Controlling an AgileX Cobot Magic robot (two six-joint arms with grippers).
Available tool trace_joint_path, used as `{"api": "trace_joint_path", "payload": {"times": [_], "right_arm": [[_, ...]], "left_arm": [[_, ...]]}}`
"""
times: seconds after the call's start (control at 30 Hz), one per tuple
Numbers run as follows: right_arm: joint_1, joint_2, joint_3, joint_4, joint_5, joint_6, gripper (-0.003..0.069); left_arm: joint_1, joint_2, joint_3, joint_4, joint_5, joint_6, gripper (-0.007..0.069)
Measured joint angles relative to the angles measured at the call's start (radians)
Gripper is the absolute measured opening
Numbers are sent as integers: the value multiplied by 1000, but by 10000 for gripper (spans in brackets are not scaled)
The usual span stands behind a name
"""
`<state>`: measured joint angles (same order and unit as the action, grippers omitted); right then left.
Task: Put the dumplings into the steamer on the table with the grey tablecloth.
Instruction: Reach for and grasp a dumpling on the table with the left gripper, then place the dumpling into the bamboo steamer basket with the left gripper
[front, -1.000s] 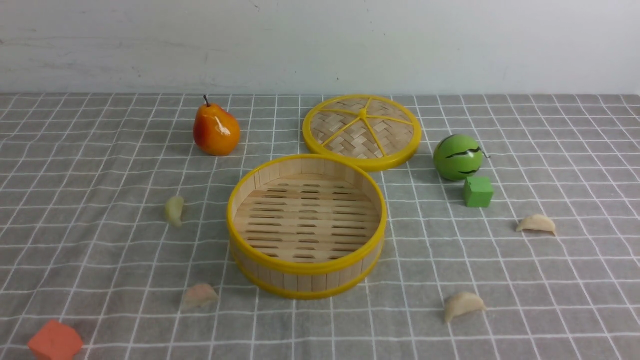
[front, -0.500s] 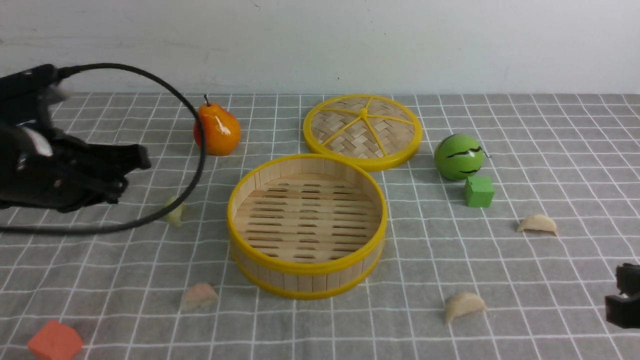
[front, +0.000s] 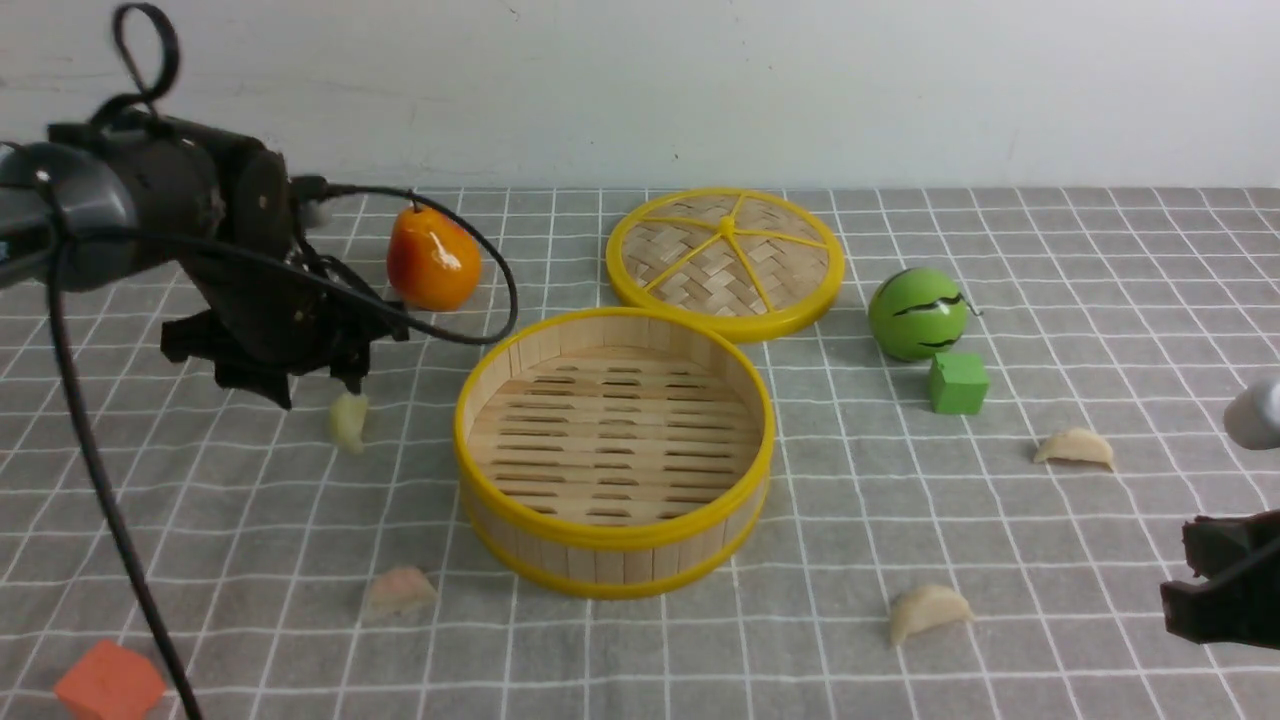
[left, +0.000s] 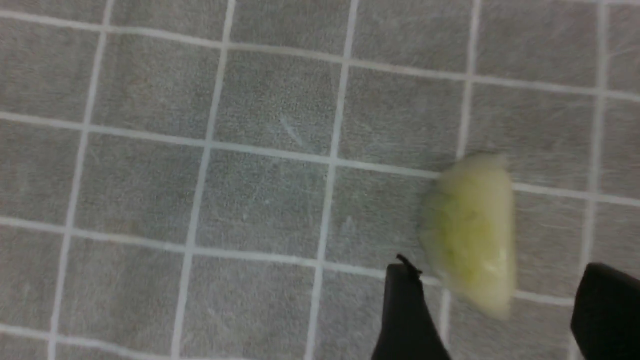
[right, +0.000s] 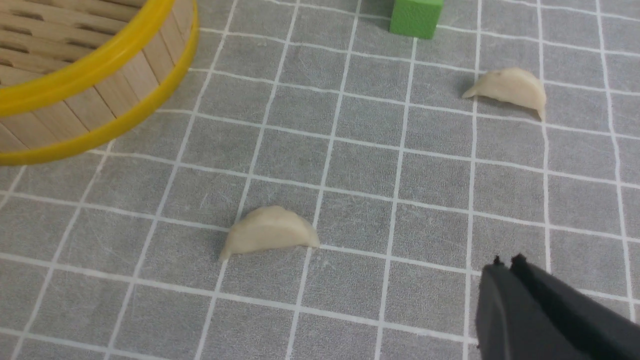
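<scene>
The worktop (front: 1150, 330) is covered by a grey tablecloth (front: 200, 500). Placed on it are the steamer (front: 612, 535), a woven lid (front: 725, 262), a pear (front: 433, 262), a striped ball (front: 917, 313), a green cube (front: 957, 384), an orange cube (front: 108, 683), a greenish dumpling (front: 348, 420), a pinkish dumpling (front: 400, 590), a nearer cream dumpling (front: 928, 610) and a farther cream dumpling (front: 1073, 447).

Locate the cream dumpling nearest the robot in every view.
Front view: the dumpling lies right of the steamer, nearer the robot.
Left wrist view: not in it.
Right wrist view: the dumpling lies apart from the steamer's wall.
Shared landmark: the green cube, in front and right wrist views.
</scene>
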<state>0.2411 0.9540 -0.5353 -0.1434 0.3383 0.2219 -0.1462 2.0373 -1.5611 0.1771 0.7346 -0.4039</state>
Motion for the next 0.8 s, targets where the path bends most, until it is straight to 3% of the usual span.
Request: {"api": "trace_joint_path", "payload": {"times": [0.13, 0.2, 0.53, 0.8], "right_arm": [[0, 17, 0, 0, -7, 0, -1], [0, 17, 0, 0, -15, 0, -1], [0, 17, 0, -2, -19, 0, 5], [0, 51, 0, 9, -45, 0, 7]], "left_arm": [[0, 107, -55, 11, 14, 45, 333], [0, 118, -67, 6, 15, 64, 221], [-10, 4, -68, -66, 24, 96, 217], [-192, -112, -75, -284, -13, 250, 217]]}}
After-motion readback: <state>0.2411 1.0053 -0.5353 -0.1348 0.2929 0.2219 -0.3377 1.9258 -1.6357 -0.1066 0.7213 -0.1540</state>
